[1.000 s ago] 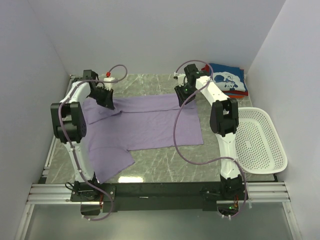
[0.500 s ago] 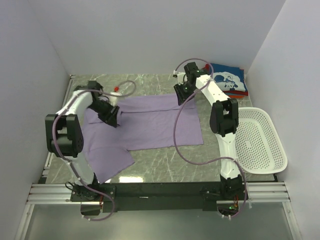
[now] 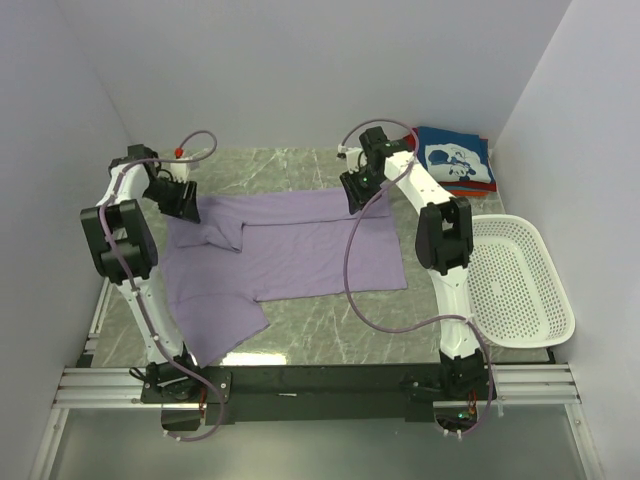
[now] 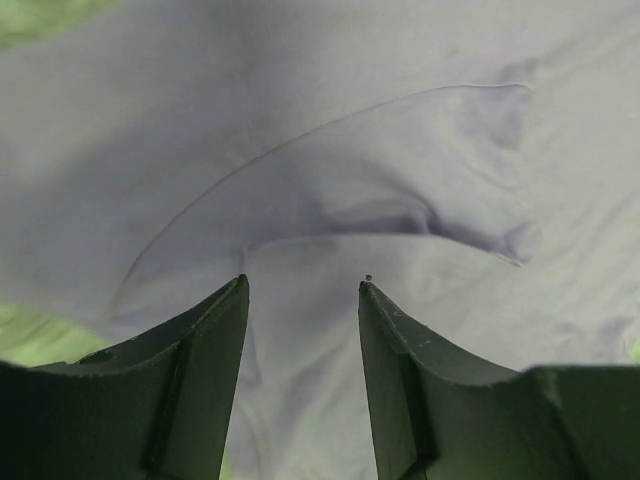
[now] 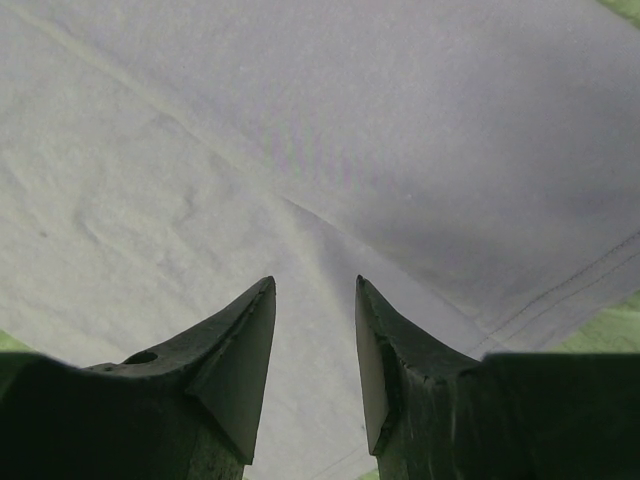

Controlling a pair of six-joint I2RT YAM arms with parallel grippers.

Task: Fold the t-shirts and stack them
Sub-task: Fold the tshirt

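Observation:
A lavender t-shirt (image 3: 300, 245) lies spread on the marble table, its left sleeve folded inward into a small crease (image 3: 225, 235). My left gripper (image 3: 187, 210) hovers open over the shirt's far left part; the wrist view shows only purple cloth (image 4: 400, 150) below the left gripper (image 4: 303, 283) and nothing between its fingers. My right gripper (image 3: 353, 197) is open above the shirt's far edge, with flat cloth (image 5: 400, 120) and a hem under the right gripper (image 5: 315, 282). A folded navy t-shirt with a white print (image 3: 455, 162) rests on red and orange ones (image 3: 478, 187) at the back right.
A white perforated basket (image 3: 520, 290) stands at the right edge of the table. Walls close in the back and both sides. Bare marble (image 3: 340, 330) shows in front of the shirt. Purple cables loop off both arms.
My left gripper carried the sleeve inward, opened and let it go, then drew back to the far left. The right gripper shifted slightly left and stayed open.

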